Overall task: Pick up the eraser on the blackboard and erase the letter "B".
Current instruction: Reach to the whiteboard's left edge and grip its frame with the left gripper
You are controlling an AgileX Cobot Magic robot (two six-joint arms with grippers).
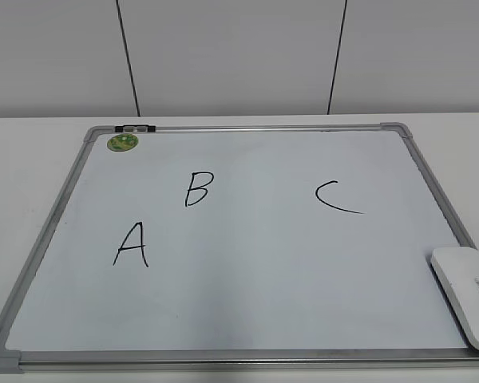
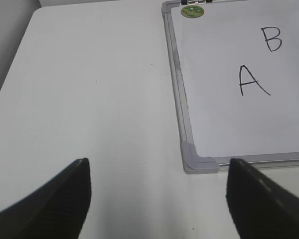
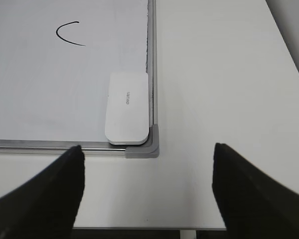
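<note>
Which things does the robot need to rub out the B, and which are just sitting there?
Needed for the job:
eraser, in the board's near right corner
board
letter B
right gripper, open and nearest the eraser

Just sitting there:
green magnet
letter A
letter C
left gripper, open over the bare table

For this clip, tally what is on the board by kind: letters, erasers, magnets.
Letters: 3, namely A, B, C
Erasers: 1, the eraser
Magnets: 1, the green magnet
Total: 5
</note>
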